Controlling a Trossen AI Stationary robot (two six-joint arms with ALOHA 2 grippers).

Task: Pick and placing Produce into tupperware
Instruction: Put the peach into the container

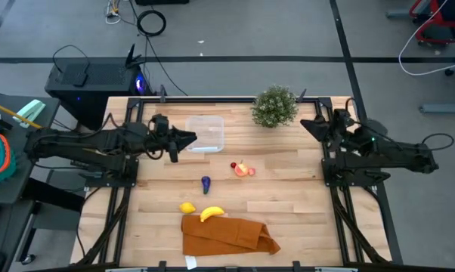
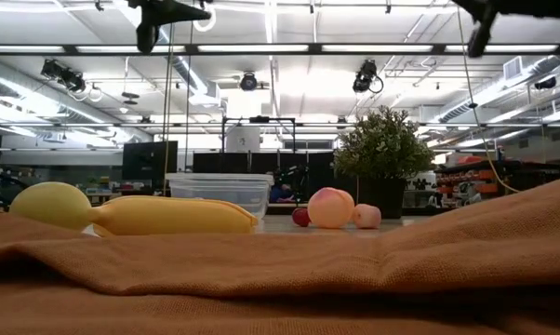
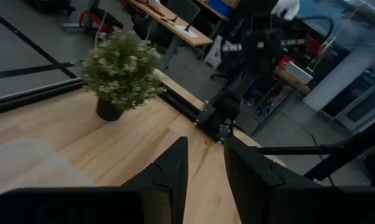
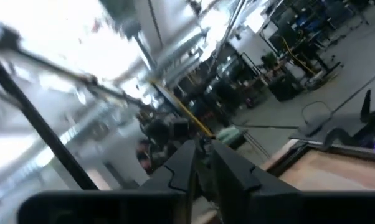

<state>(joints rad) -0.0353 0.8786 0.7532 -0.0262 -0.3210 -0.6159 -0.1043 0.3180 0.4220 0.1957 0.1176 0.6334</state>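
The clear tupperware (image 1: 205, 134) stands on the table near its far edge; it also shows in the low view (image 2: 220, 192). My left gripper (image 1: 190, 138) hovers at its left rim, open and holding nothing (image 3: 206, 171). The red-peach fruit (image 1: 243, 170) and the tiny red piece (image 1: 233, 165) lie mid-table, with the dark purple piece (image 1: 205, 183) nearer. The lemon (image 1: 187, 207) and the banana (image 1: 212, 213) lie by the cloth's far edge. My right gripper (image 1: 307, 125) moves, slightly open, raised at the table's far right (image 4: 201, 158).
A green bushy plant (image 1: 274, 106) in a dark pot stands at the far edge, between the tupperware and my right gripper. An orange-brown folded cloth (image 1: 227, 236) lies at the near edge and fills the low view's foreground (image 2: 354, 270). Bare wood shows right of the fruit.
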